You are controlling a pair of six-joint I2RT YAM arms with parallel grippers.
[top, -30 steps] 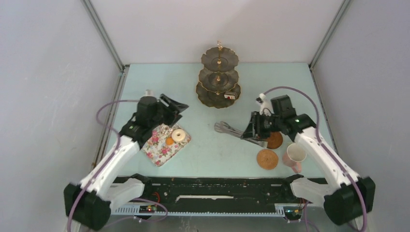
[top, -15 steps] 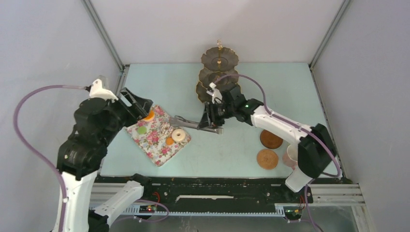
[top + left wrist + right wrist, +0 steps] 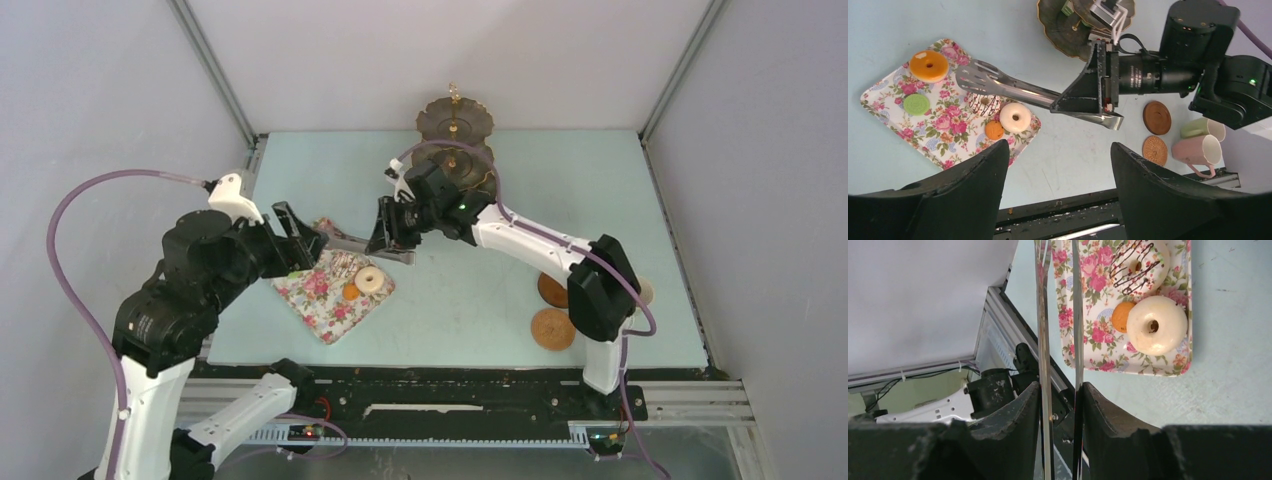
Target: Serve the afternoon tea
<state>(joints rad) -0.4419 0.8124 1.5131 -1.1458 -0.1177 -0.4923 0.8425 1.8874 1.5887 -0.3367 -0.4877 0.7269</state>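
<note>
Right gripper (image 3: 392, 226) is clenched on the tongs (image 3: 1013, 90), blades over the floral tray (image 3: 878, 95) near the left edge of the table (image 3: 600, 180). Left gripper (image 3: 1060, 170) is released, empty. 5 cakes (image 3: 1015, 116) lie on the tray; 2 cups (image 3: 1200, 145) stand beside 2 coasters (image 3: 1156, 117). Serving appears barely begun.

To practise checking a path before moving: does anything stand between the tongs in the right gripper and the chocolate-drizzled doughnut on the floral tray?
Nothing visible does. The tongs, held by the right gripper, have their tips past the chocolate-drizzled doughnut; the white doughnut and orange piece lie beside it on the tray, not between.
</note>
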